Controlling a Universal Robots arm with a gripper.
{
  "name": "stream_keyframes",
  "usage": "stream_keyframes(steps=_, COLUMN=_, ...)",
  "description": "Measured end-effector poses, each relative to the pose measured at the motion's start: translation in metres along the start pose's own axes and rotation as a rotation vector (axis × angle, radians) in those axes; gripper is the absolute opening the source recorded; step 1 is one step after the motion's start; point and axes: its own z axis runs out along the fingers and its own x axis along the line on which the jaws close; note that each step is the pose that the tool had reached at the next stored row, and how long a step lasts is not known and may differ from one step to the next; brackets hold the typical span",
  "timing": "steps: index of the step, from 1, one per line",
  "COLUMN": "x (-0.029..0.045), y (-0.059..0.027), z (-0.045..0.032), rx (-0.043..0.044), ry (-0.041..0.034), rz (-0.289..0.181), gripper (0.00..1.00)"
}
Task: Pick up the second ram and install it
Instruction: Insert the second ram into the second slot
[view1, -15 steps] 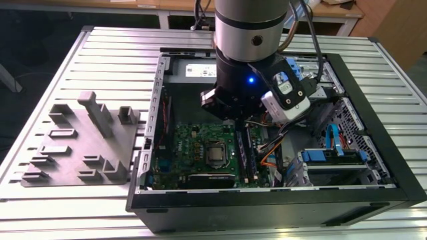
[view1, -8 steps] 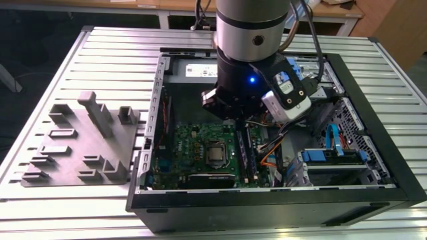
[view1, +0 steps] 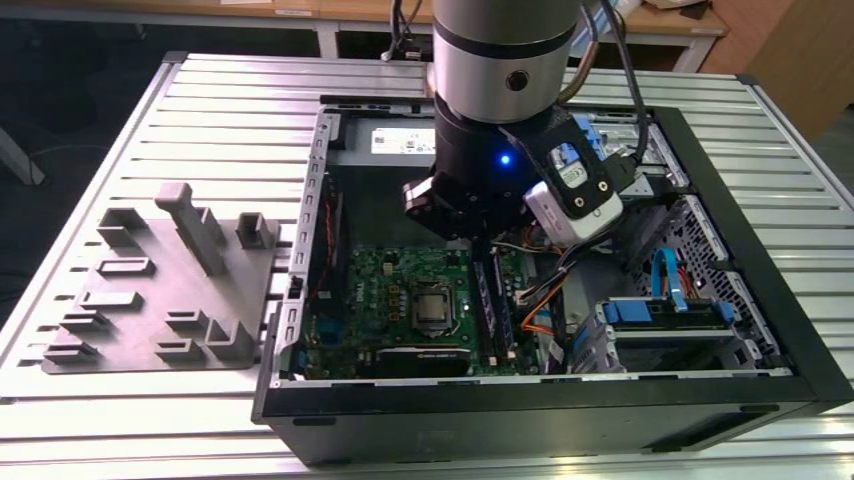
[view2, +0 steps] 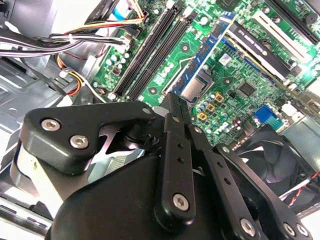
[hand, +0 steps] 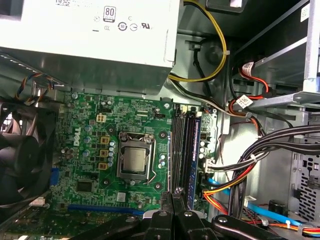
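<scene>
**Exterior view.** An open computer case (view1: 787, 300) lies on its side on a slatted metal tabletop (view1: 214, 100). A grey tray (view1: 147, 290) of upright blocks sits just beside it on the exterior view's left. The robot arm (view1: 501, 60) reaches down into the case. Its wrist is low over the green motherboard (view1: 387, 300) and covers what is beneath it.

**Second wrist view.** The end effector (view2: 172, 97) has its black fingers (view2: 176, 145) almost together. The second ram (view2: 212, 50) is a narrow blue-green board with dark chips. It runs away from the fingertips, parallel to the long black memory slots (view2: 150, 55). It seems raised above the board rather than seated. The pinch point is hidden behind the linkage, so a grip around the middle of the second ram is the likely reading, not a certain one.

**First wrist view.** The second ram (hand: 192, 150) shows edge-on as a thin blue line over the memory slots (hand: 179, 150). It lies between the processor socket (hand: 135, 160) and the bundled cables (hand: 260, 150), and points toward the power supply (hand: 90, 30).

**Handling, as a judgement.** The second ram should be light and stiff, but thin and brittle. Its smooth faces could slide between the pads if pushed off-square. The safest hold is across the flat faces near the middle of the top edge, clear of the bottom contacts.
</scene>
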Motion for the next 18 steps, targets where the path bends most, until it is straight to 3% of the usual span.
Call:
stream_keyframes(steps=3, x=-0.0001, y=0.0000, z=0.0001, rx=-0.0006, ry=0.0043, rz=0.000, gripper=0.08)
stream_keyframes(steps=18, x=-0.0057, y=-0.0005, z=0.0006, rx=-0.0005, ry=0.0046, rz=0.000, gripper=0.08)
